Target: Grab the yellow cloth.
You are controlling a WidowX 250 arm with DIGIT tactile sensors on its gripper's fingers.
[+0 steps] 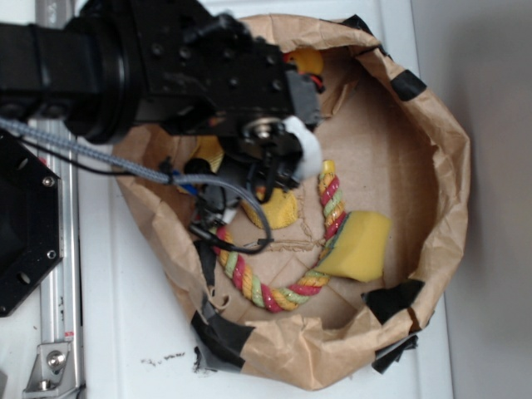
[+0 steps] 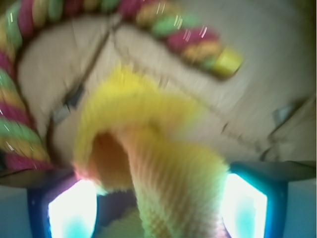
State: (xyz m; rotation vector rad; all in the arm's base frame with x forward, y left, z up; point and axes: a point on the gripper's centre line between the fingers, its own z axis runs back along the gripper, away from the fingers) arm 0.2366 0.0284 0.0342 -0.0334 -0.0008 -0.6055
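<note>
Exterior view, left to right. Black arm (image 1: 125, 66) enters from the left edge and reaches over a brown paper bag (image 1: 449, 166), its rim rolled down and patched with black tape (image 1: 220, 337). Bag sits on a white table (image 1: 133, 332). Grey braided cable (image 1: 91, 154) runs along the arm's underside.

Gripper (image 1: 264, 189) is down inside the bag, at its left-centre. Cloth (image 1: 278, 209): bright yellow, only a bunched lump shows below the gripper body; a second yellow scrap peeks out at the arm's left side, cannot tell if it is the same cloth.

Rope (image 1: 274, 295), twisted red, green and yellow, curves along the bag floor from under the gripper round to the right and up. Sponge (image 1: 362, 245), smooth yellow block, lies just right of the rope, touching it. A small yellow item with a red bit shows at the top, mostly hidden by the arm.

Wrist view, blurred. Cloth (image 2: 163, 163) fills the centre: ribbed terry weave, yellow, a fold running down between the 2 fingers (image 2: 245, 210) at the bottom corners. Fingers stand wide, 1 on each side of the cloth; whether they press it, cannot tell. Rope (image 2: 168, 20) arcs across the top and down the left.

No readable writing or labels in either view.
</note>
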